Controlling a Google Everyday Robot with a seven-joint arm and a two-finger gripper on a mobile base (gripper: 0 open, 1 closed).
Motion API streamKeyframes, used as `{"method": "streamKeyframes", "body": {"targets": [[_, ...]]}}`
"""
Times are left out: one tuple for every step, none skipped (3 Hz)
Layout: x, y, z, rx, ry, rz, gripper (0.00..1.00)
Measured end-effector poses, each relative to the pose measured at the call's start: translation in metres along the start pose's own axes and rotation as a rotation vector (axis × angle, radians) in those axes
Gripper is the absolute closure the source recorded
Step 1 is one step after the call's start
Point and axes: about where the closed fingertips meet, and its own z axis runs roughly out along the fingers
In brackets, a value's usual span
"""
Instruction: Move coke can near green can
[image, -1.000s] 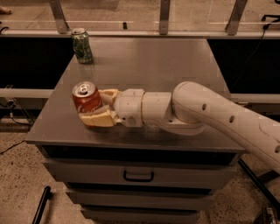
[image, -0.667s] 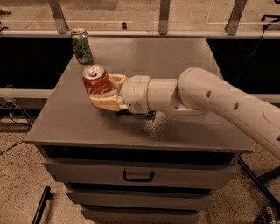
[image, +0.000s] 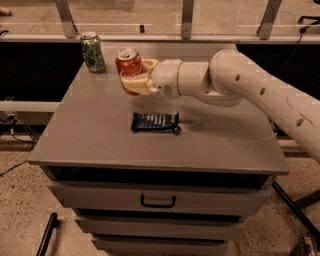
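Grey bench (image: 90, 135) top: your coke can (image: 129, 62) is upright toward the far side, pinched low on its body by the claw (image: 132, 82), likely so it can be set down standing. The green can (image: 93, 52) stands further back and to the left, not touching. Nearer you, a dark blue wrapper (image: 155, 121) lies clear of that path.

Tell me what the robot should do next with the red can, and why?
Probably carry it further back and left to the green can, then set it down and let go. The gripper is shut on the coke can, which is upright but still in front and to the right of the green can, so it doesn't look near enough yet.
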Motion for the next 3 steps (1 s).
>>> {"method": "streamKeyframes", "body": {"targets": [[0.008, -0.054, 0.029, 0.050, -0.037, 0.041, 1.00], [0.008, -0.077, 0.056, 0.082, -0.064, 0.060, 1.00], [0.005, -0.097, 0.083, 0.093, -0.055, 0.057, 0.97]]}}
